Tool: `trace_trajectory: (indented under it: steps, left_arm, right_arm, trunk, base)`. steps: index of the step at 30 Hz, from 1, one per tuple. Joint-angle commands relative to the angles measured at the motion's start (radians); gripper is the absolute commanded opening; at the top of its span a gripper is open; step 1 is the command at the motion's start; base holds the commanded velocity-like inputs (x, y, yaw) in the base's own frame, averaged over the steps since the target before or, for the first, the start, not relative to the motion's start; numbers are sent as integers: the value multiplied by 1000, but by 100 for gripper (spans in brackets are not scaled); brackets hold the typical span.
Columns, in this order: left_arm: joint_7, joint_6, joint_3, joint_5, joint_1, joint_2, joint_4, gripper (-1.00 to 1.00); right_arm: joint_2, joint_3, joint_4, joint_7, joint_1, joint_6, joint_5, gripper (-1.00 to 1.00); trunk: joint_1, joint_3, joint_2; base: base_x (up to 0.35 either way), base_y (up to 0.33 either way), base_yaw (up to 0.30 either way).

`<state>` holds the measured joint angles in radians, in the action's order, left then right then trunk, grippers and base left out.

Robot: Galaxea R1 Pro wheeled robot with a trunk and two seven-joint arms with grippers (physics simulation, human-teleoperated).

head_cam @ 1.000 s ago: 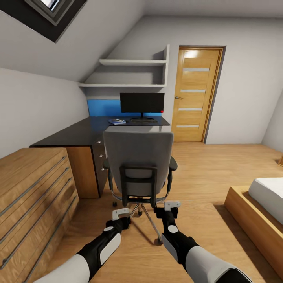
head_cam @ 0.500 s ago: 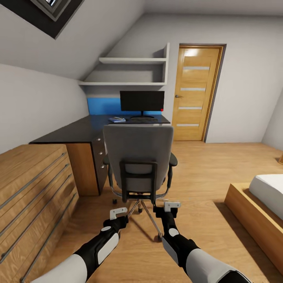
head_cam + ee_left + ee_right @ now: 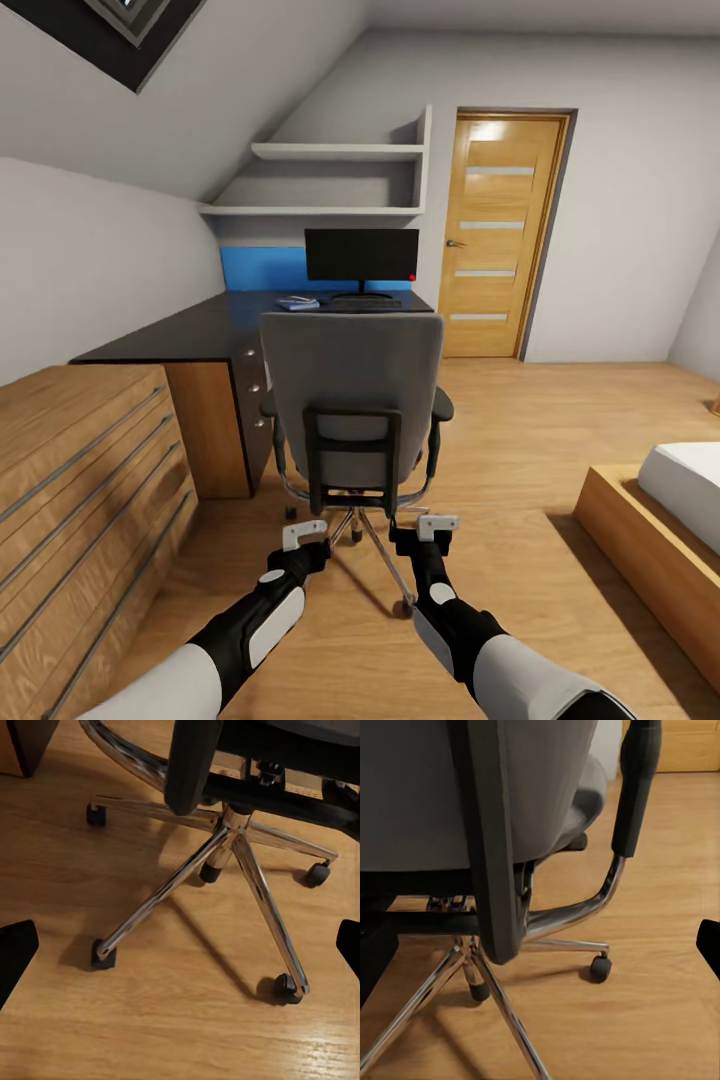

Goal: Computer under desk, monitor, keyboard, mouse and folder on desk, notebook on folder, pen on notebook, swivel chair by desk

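Here we are behind the grey-backed office swivel chair with black frame and chrome star base (image 3: 352, 400), which stands dead ahead at twelve o'clock from the robot, its back turned to the arms and its front facing the long glossy black desk (image 3: 190, 335). On that desk, further off at twelve, stands the wide black monitor with a red dot at its corner (image 3: 361, 256), with a thin dark keyboard (image 3: 366, 304) lying at its foot and a small blue flat item (image 3: 297, 303) at about eleven, too small to name for sure. The left gripper (image 3: 304, 534) and the right gripper (image 3: 436, 524) hover low, level with each other, one at each side of the chair's column and just short of the backrest's lower frame. Both sets of fingers look spread wide, the dark tips showing at the far edges of each wrist picture with nothing between them. So the chair lies straight in front of both, neither arm clearly nearer; my call is the coming move is a two-handed push at twelve, towards the desk.
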<state>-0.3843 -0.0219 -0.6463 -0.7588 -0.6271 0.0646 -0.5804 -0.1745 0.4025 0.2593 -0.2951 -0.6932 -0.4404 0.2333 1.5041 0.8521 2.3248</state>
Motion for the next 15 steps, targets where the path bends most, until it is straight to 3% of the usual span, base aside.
trace_trajectory:
  steps: [1,15]
  left_arm:
    - [-8,-2,-6,-5,-1,-1,-3,100]
    - [-8,-1,-7,-6,-2,-1,-4,100]
  right_arm:
    - [0,9,-2,-3,-1,-4,8,100]
    - [0,8,-2,28,0,-4,8,100]
  trunk:
    - [0,1,0]
    - [0,1,0]
  base:
    - [271,0,0]
    - [299,0,0]
